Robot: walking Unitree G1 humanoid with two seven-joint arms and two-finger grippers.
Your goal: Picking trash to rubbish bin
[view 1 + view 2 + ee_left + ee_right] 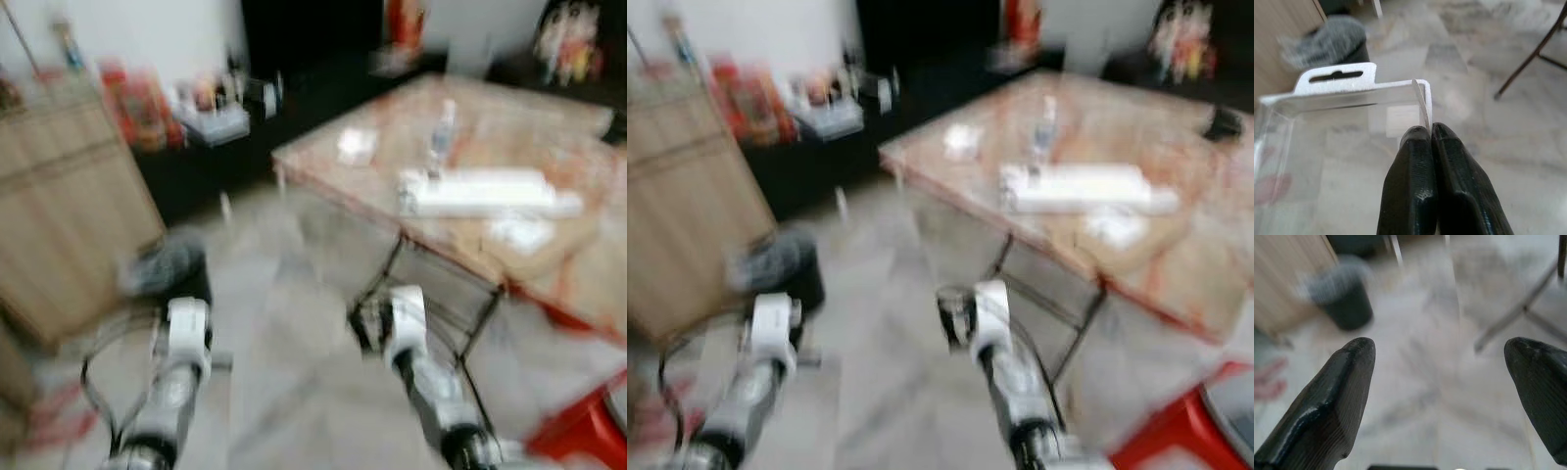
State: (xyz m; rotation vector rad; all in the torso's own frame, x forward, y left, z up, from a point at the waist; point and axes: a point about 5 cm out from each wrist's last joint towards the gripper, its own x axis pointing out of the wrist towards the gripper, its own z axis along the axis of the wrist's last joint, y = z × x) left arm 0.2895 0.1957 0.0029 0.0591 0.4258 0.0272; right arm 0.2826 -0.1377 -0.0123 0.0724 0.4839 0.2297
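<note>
The left hand [1430,128] was clamped on the edge of a clear plastic package [1342,98]; the right hand [1440,357] was spread apart, near the metal legs of the table.

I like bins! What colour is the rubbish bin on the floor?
Black, with a grey liner bag; the rubbish bin shows best in the right wrist view.

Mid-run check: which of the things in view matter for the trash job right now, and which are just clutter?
Belongs to the job:
- clear plastic blister pack, pinched at its edge by the left gripper
- dark rubbish bin with grey liner, beside the wooden cabinet
- right gripper, open

Just lying about:
- table with a bottle and white items, too blurred to identify
- red stool
</note>
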